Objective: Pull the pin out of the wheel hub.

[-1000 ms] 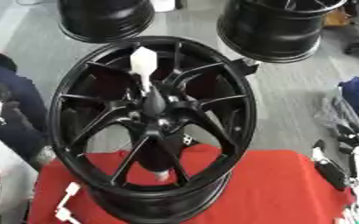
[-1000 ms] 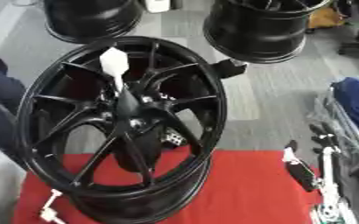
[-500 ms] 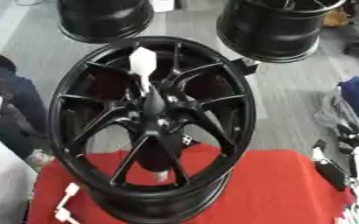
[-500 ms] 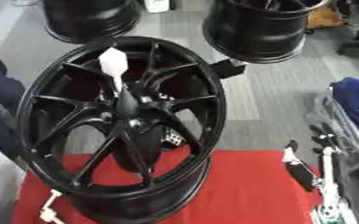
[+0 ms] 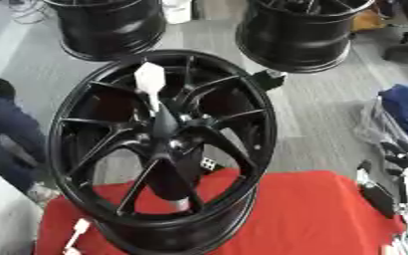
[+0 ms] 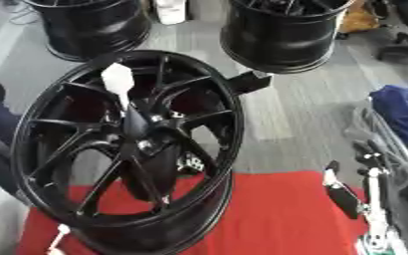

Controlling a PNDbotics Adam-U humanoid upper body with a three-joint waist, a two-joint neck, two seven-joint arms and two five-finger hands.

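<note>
At lower right of the frame, the robot's right hand (image 6: 364,194): black and silver with white parts, standing at the edge of the red cloth (image 5: 312,214); whether its fingers are straight or curled cannot be told, and it holds nothing visible. Lower left corner: a small white piece (image 5: 75,231) on a thin stem, over the cloth; possibly part of the left hand, but this cannot be told. Centre of the frame: one black wheel (image 5: 159,149), multi-spoke, standing tilted on the cloth, well apart from the right hand. At its hub (image 5: 168,142): one pin (image 5: 151,84), with a white flat head on a pale shaft, seated in the hub and rising toward the upper left. Upper part of the frame: two more black wheels (image 5: 299,30), on a grey floor (image 5: 321,109). Left edge: a person's dark-clothed leg (image 5: 3,129). Right edge: blue fabric (image 6: 403,114).
</note>
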